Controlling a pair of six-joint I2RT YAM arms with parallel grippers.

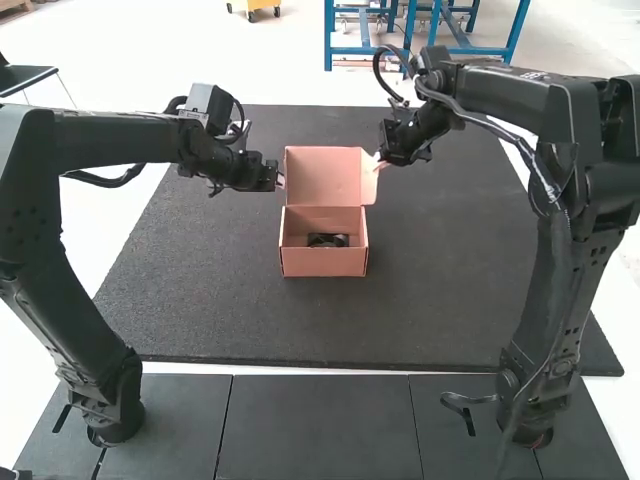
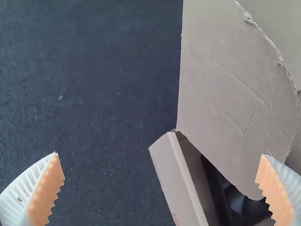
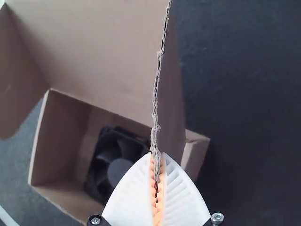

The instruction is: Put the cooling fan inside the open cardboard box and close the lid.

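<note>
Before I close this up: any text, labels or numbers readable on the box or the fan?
No text can be read.
The cardboard box and its lid: plain, no print.
The cooling fan: no label to make out on the hub.
Box wall edge, left wrist view: a faint red mark, too small to read.

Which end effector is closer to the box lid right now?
Right. The right end effector is shut on the lid's side flap; the left end effector hangs open at the opposite flap.

Fan (image 1: 325, 239) partly behind box (image 1: 322, 258) wall
</note>
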